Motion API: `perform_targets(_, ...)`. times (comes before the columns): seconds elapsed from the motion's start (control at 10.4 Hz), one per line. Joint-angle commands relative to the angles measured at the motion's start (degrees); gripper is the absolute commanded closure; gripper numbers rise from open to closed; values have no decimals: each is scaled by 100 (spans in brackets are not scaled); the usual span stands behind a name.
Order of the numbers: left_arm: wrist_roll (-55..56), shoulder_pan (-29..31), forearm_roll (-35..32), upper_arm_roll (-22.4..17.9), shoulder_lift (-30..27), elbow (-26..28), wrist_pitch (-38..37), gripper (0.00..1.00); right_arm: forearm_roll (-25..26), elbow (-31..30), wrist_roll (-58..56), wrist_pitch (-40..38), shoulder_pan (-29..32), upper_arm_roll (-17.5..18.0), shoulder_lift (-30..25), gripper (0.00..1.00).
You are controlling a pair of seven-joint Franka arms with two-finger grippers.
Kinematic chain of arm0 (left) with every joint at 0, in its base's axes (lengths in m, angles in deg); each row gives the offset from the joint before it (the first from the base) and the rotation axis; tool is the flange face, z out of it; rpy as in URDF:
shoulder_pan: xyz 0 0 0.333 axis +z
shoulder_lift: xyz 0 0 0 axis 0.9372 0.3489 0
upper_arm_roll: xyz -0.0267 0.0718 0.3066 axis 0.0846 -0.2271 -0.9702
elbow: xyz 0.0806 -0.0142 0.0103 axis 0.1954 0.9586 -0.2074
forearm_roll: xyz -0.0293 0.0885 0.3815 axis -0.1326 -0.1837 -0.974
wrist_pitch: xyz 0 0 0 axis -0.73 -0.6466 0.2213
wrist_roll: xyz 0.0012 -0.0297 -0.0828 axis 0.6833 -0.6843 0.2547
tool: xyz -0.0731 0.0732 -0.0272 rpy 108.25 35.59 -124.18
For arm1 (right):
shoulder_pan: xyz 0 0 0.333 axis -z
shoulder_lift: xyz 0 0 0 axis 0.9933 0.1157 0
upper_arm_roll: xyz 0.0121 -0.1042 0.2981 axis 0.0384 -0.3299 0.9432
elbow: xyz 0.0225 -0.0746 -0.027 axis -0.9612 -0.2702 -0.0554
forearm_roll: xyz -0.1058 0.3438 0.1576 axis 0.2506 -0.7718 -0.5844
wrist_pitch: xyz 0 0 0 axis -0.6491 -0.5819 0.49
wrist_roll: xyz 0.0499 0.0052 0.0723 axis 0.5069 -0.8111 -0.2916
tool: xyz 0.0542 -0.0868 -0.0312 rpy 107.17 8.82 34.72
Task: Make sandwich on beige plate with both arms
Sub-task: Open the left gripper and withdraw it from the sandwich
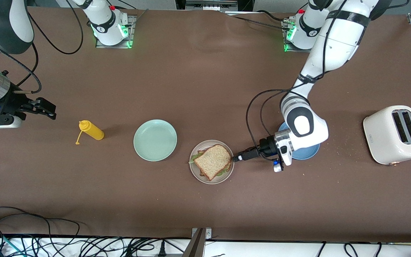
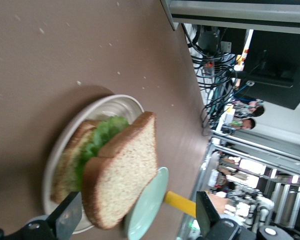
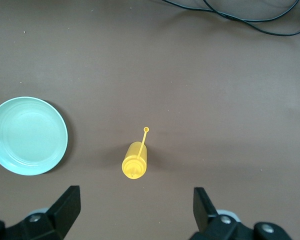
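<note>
At the rim of the beige plate, on the side toward the left arm's end of the table, you have the left gripper held in the air, nearly level, its fingers spread wide with nothing between them, their tips just short of the sandwich. The sandwich sits on that plate: two slices of brown-crusted bread with green lettuce showing between them, the top slice skewed. Your left arm comes down from its base, bends sharply at the elbow and crosses over a blue plate.

Your right gripper waits in the air over bare table at the right arm's end, jaws wide apart and holding nothing; its wrist view looks down on a yellow squeeze bottle lying on its side and a mint-green plate.

The only marking you can make out is a small red warning triangle on the white toaster at the left arm's end; any text there is too small to read.
</note>
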Motion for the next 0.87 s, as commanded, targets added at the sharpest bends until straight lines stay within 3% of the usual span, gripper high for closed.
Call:
perform_targets(0.0,-41,130,-1069,-192,-586,570,14,0,5,152,124,-85,-74,-20,46,0)
perform_targets(0.19,-41,147,-2193,-524,-990,965,23,0,-336,152,631,-85,-83,-20,46,0)
perform_targets(0.39,-32,182,-3389,-763,-1438,1299,23,0,-364,152,898,-94,-83,-20,46,0)
perform_targets(0.77,658,305,-5989,-914,-2256,1740,-108,0,-364,152,898,-129,-83,-20,46,0)
